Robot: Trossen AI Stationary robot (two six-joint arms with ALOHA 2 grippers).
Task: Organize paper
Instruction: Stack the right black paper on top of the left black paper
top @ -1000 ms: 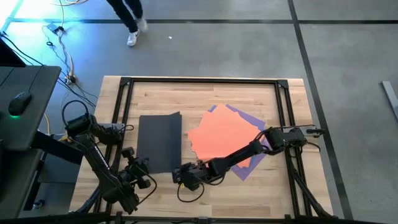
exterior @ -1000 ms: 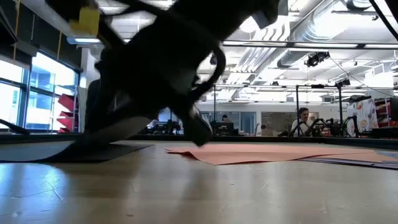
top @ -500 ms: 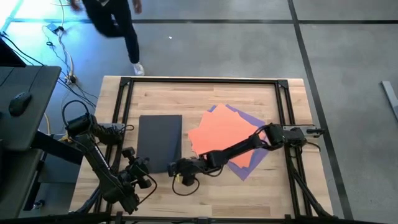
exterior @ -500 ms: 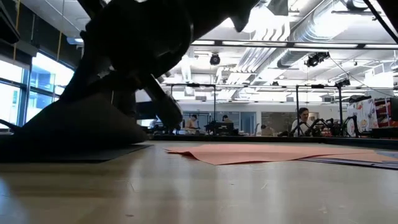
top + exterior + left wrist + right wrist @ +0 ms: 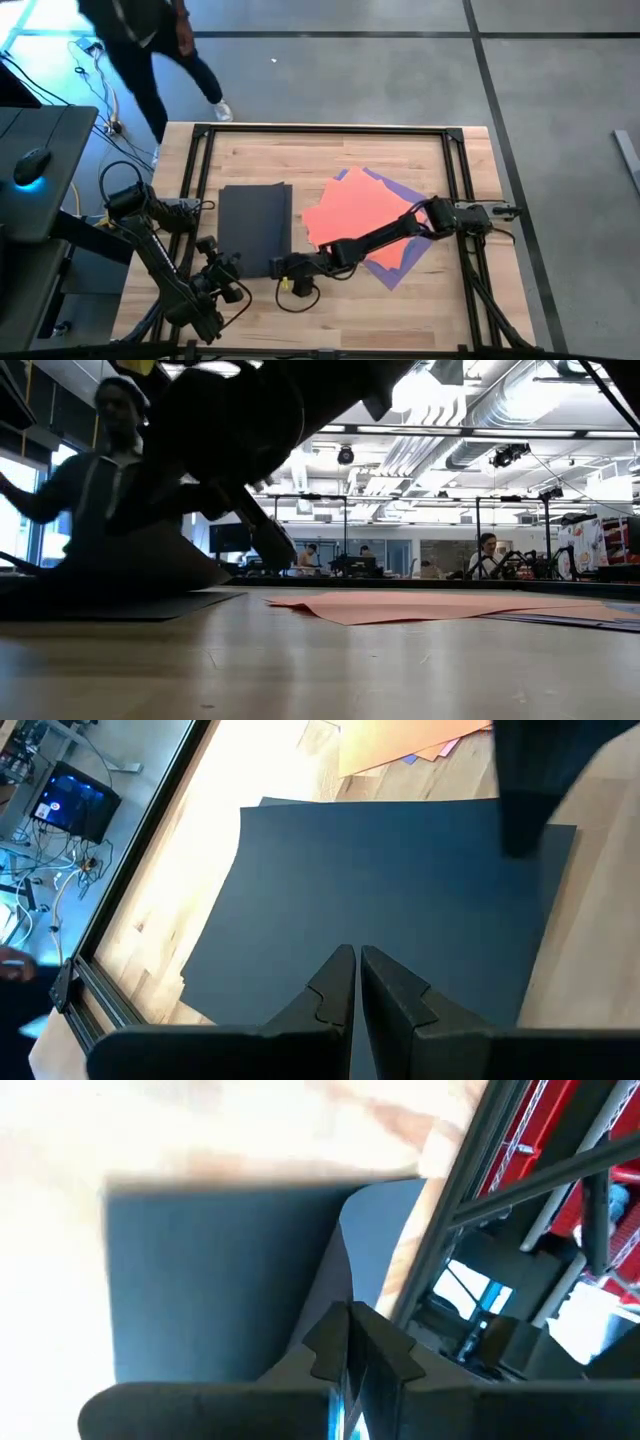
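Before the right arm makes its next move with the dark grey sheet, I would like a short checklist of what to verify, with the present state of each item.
1. Right gripper shut on the near right corner of the dark grey sheet: ok; the right wrist view shows that corner curling up at the fingers.
2. Only one sheet is in the grip: cannot tell.
3. Left gripper shut, hanging above the dark grey sheet: ok.
4. Dark grey sheet apart from the orange sheet: ok.
5. Orange sheet stacked squarely on the purple sheet: not ok, they lie fanned.
6. Person away from the table: not ok, close to its far left corner.
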